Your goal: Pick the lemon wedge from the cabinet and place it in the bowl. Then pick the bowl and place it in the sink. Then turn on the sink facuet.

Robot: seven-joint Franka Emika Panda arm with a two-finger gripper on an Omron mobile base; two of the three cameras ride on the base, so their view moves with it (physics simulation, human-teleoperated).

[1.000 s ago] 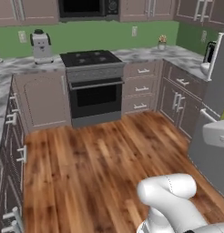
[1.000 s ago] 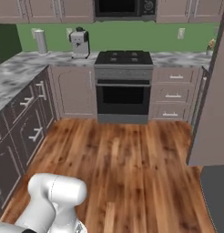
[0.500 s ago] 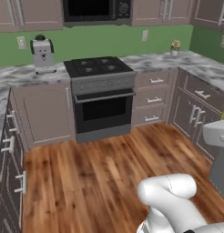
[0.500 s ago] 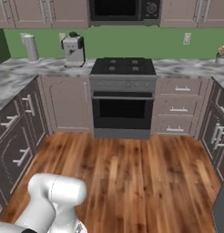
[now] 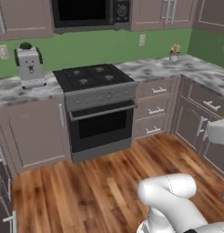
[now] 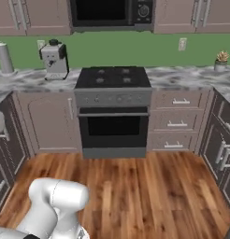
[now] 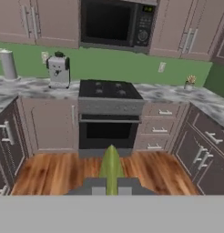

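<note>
From the hand view, I find the pincer (image 7: 111, 189) pinched shut on the lemon wedge (image 7: 111, 167), a yellow-green sliver standing up between the two dark tips. The wedge is therefore out of the cabinet and riding with the arm. Ahead of me stand the stove (image 7: 110, 114) with its oven door, the microwave (image 7: 117, 22) above it, a coffee machine (image 7: 58, 70) on the marble tabletop (image 7: 34, 87) to the left, and a small potted plant (image 7: 190, 83) at the far right against the green wall. I judge the step in hand to be the carry — the wedge is picked, the drop into the bowl is not yet done. Neither bowl nor sink is before me here, so the next move calls for bringing the base round until the bowl is in reach, then lowering the wedge over it before parting the tips.
</note>
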